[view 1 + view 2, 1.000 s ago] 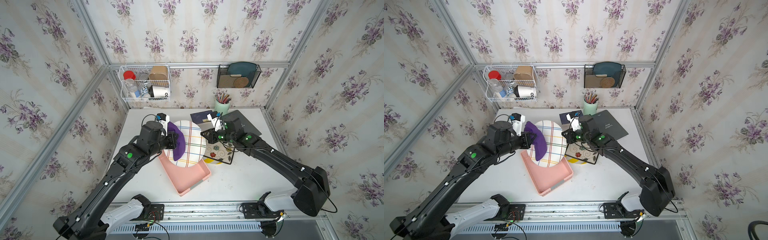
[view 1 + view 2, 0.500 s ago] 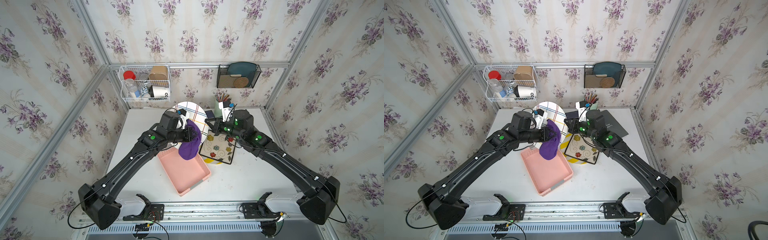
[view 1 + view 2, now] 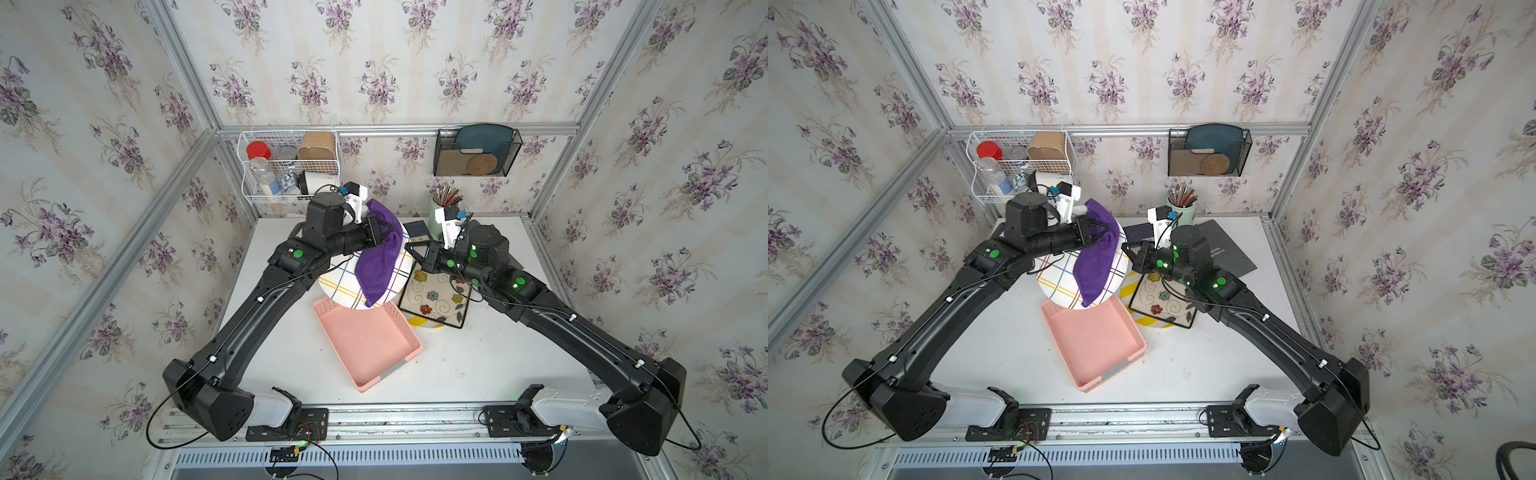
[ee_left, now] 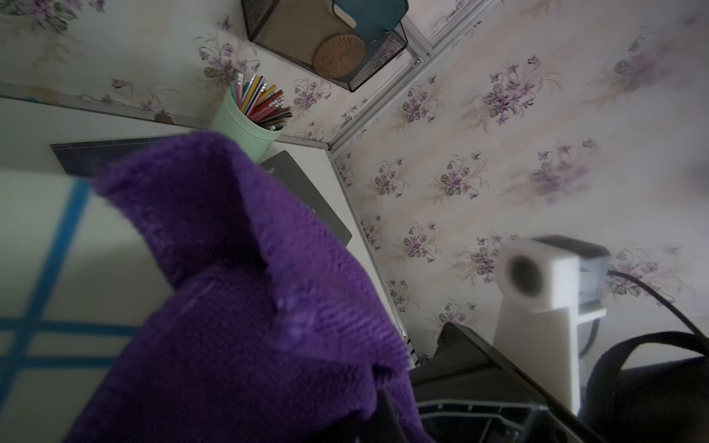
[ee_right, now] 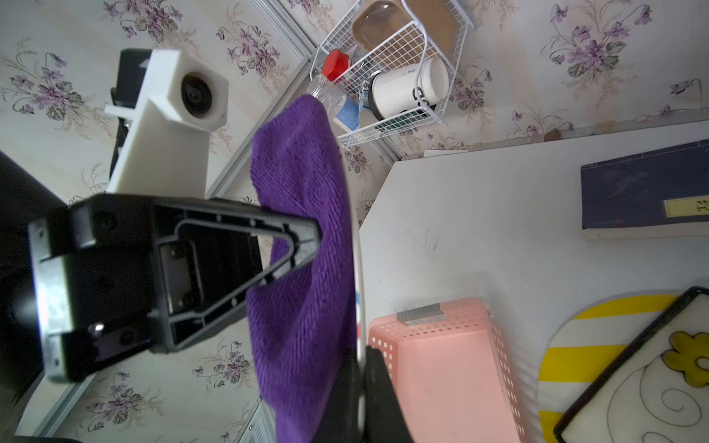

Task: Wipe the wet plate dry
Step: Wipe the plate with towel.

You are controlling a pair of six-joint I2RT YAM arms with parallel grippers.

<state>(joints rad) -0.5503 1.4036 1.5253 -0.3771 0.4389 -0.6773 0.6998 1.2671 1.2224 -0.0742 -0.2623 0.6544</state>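
Top views: plaid plate is held raised and tilted over the middle of the bench, with its lower rim above the 12 o'clock end of the pink tray. The plate's rim is clamped at its 3 o'clock by the right fingers, which are closed on it. In the right wrist view that rim is seen edge-on, running between them.

Purple cloth is pinched in the left fingers, closed tight on it near the plate's 12 o'clock. The cloth is draped down the plate face to about 5 o'clock and ends just short of the lower rim. In the right wrist view it is seen lying against the plate face, with the left fingers in front of it. The left wrist view is mostly filled by cloth, with the plate's blue lines beside it.

Floral square dish is set at the plate's 3 o'clock, on top of a yellow-striped round plate. Dark blue book and pencil cup are placed at the bench's 12 o'clock edge. Black folder is seen at 2 o'clock, partly under the right arm. Wire basket is hung on the back wall at 11 o'clock and mesh holder at 1 o'clock.
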